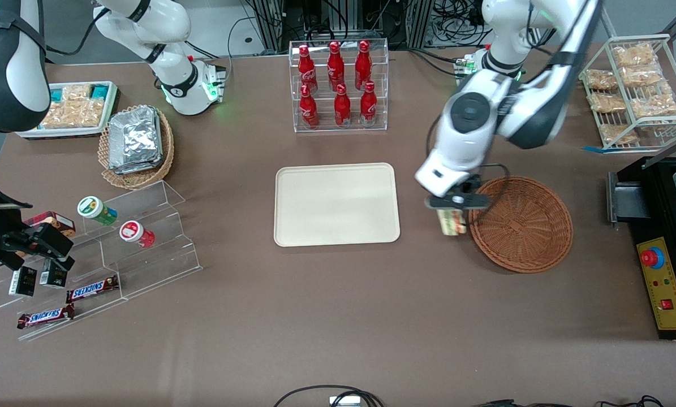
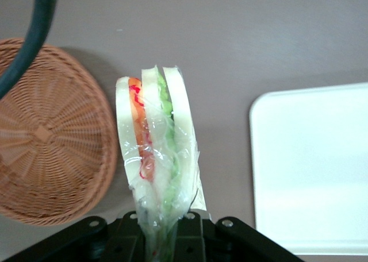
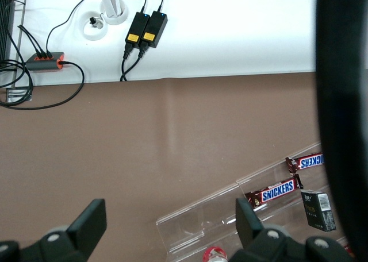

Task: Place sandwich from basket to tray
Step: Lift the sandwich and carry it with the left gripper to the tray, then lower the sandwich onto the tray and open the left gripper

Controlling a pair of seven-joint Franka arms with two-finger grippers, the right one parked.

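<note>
Front view is showing the gripper (image 1: 454, 208) hanging over bare table between the basket (image 1: 521, 224) and the tray (image 1: 336, 204), just beside the basket's rim. Its fingers are clamping the sandwich (image 2: 154, 153), which is sitting clear of both

white arm (image 1: 473, 130), black gripper (image 1: 455, 202)

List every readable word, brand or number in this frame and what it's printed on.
"SNICKERS": two brown candy bars on the clear acrylic stand.
Red bottles: white script, unreadable.
Small black boxes: print too small.
Wrapped triangular sandwich in the left gripper: no text.
</note>
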